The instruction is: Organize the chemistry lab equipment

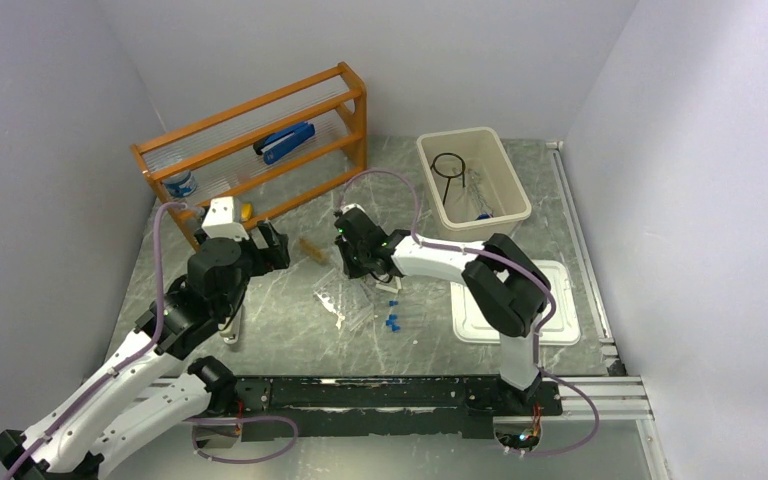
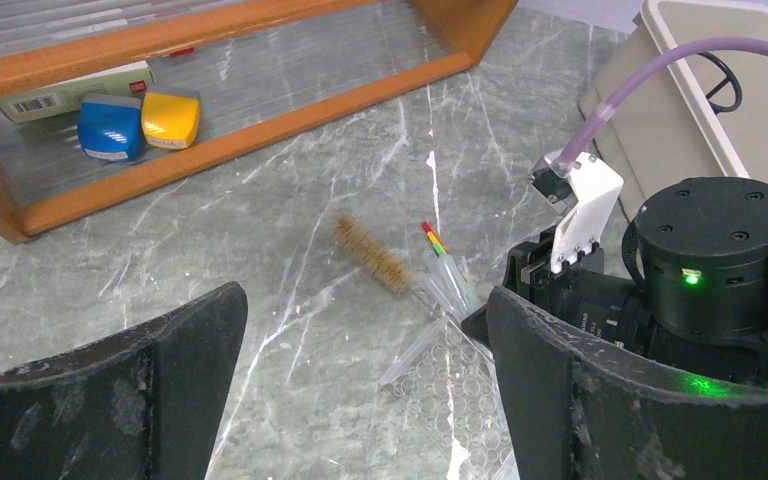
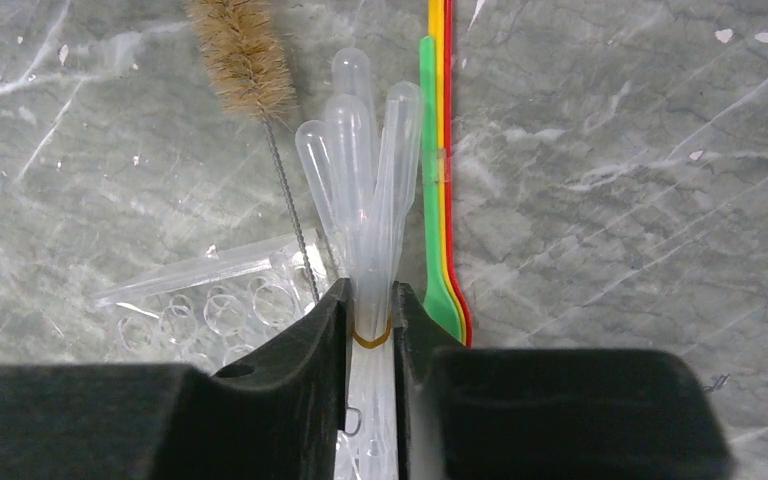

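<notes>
Right gripper [image 3: 368, 305] is clamped on the bundle of clear plastic pipettes [image 3: 365, 150]. I see one black finger [image 3: 310, 340] pressed to each side of it, right at the thin yellow rubber band [image 3: 370, 338]. The bundle lies in the middle of the right wrist view on the grey marble table [image 3: 610, 250].

Hard against the bundle's right side are the thin green, yellow and red plastic rods [image 3: 440, 200], side by side. At upper left is the tan bristle brush on a wire handle [image 3: 243, 55]. At lower left the clear plastic tube rack [image 3: 210, 310] lies flat, partly under the gripper.

Left gripper [image 2: 365, 310] has its jaws wide apart with nothing between them, above the table near the orange wooden shelf [image 2: 260, 125].

Top view: the small blue plastic pieces lie loose at centre frame, just below the right gripper. The black wire ring stand [image 1: 448, 172] sits inside the beige plastic bin [image 1: 485, 222] at upper right. The blue stapler [image 1: 285, 143] is on the shelf at upper left.
</notes>
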{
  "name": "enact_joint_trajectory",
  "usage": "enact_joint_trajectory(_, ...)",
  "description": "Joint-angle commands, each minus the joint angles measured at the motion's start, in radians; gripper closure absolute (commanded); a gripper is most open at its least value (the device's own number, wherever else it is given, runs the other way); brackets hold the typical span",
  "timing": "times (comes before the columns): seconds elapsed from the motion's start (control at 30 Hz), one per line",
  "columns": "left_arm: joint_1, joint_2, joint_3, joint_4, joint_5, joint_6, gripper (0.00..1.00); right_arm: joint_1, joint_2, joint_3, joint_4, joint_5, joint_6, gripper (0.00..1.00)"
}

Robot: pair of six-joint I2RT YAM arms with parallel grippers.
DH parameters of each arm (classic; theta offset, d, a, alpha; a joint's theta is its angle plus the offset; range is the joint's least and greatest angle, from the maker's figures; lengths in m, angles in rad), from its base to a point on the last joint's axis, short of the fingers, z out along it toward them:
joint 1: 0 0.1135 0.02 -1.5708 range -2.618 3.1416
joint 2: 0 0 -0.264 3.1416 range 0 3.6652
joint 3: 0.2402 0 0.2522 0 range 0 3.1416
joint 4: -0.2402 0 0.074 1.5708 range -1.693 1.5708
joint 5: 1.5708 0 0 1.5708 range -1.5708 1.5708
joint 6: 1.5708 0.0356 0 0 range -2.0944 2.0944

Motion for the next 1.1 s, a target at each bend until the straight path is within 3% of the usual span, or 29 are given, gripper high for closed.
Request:
enact_joint_trajectory(0.0,0.005,-0.002,0.022,0.011,-0.012,-0.002,0.07,0.001,-0.036,0.076,-0.042,0.035,0.005,0.83)
enact_joint_trajectory(0.37,0.006,-0.009,0.020,0.010,-0.014,-0.003,0.07,0.001,-0.148,0.062,0.000,0.136,0.000,0.83)
enact_joint_trajectory(0.67,0.005,-0.007,0.020,0.013,-0.012,-0.003,0.07,0.001,-0.256,-0.039,0.107,0.345,-0.093,0.83)
enact_joint_trajectory(0.97,0.006,-0.002,0.023,0.008,-0.013,-0.003,0.07,0.000,-0.266,-0.034,0.047,0.452,-0.255,0.82)
enact_joint_trajectory(1.07,0.005,-0.004,0.022,0.010,-0.013,-0.002,0.07,0.001,-0.238,-0.024,-0.006,0.569,-0.303,0.82)
